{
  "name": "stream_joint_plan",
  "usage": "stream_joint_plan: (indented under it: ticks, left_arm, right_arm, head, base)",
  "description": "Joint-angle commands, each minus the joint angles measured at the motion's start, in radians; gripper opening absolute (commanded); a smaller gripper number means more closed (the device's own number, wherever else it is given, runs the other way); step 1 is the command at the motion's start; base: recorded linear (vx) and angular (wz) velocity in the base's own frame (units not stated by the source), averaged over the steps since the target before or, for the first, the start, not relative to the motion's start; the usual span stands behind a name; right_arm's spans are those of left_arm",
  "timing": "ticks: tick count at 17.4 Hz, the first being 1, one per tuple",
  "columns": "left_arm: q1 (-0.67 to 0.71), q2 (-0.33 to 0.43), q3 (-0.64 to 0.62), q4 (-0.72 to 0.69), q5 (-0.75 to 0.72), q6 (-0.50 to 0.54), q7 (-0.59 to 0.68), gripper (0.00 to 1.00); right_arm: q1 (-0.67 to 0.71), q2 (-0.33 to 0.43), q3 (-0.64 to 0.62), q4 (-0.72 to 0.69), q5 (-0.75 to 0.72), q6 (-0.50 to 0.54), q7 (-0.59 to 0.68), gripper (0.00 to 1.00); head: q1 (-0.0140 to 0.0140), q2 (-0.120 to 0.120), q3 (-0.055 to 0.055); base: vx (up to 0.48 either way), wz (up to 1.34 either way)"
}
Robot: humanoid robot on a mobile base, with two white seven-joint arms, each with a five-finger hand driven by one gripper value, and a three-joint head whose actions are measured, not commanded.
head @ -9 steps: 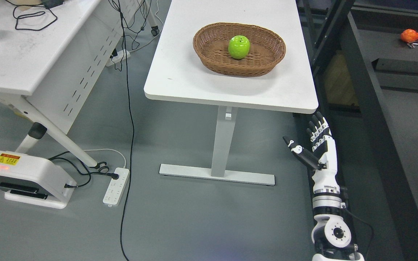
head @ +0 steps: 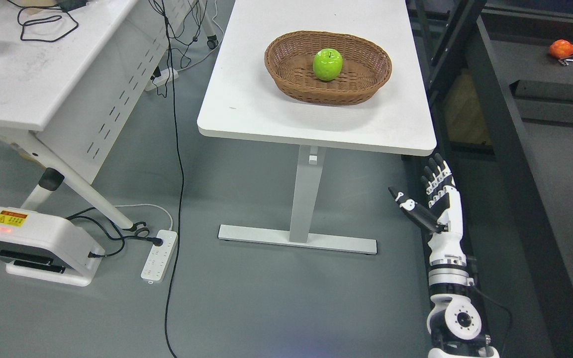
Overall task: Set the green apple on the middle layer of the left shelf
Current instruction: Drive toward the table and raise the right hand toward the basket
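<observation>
White segmented right forearm [head: 446,278] with black bands, round wrist joint, thin black cable, black-and-white jointed-finger right hand [head: 435,199], black thumb

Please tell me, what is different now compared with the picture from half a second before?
Nearly nothing. The right hand, fingers open and empty, may have shifted a trace, too little to give a direction. The shiny green apple lies as before in the oval brown wicker basket on the white rectangular table. Nothing was grasped or released.
</observation>
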Motion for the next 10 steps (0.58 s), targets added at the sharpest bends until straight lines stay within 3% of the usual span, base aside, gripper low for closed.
stream_joint_plan:
  ticks: [1, 6, 10]
  left_arm:
    - [-0.021, 0.017, 0.0, 0.0, 0.0, 0.0, -0.001, 1.0]
    - [-0.021, 0.017, 0.0, 0.0, 0.0, 0.0, -0.001, 1.0]
    - [-0.021, 0.017, 0.0, 0.0, 0.0, 0.0, -0.001, 1.0]
  right_arm:
    - [-0.007, -0.017, 0.006, 0.017, 0.1, -0.02, -0.006, 1.0]
    - [-0.047, -0.037, 0.026, 0.008, 0.975, -0.008, -0.103, 1.0]
    - [-0.038, -0.049, 0.025, -0.033, 0.985, -0.014, -0.097, 1.0]
  head:
    - [0.0, 0.0, 0.0]
    - [0.0, 0.0, 0.0]
    - [0.0, 0.0, 0.0]
  base:
    - [0.0, 0.0]
    - [0.024, 0.0]
    - [0.093, 0.02]
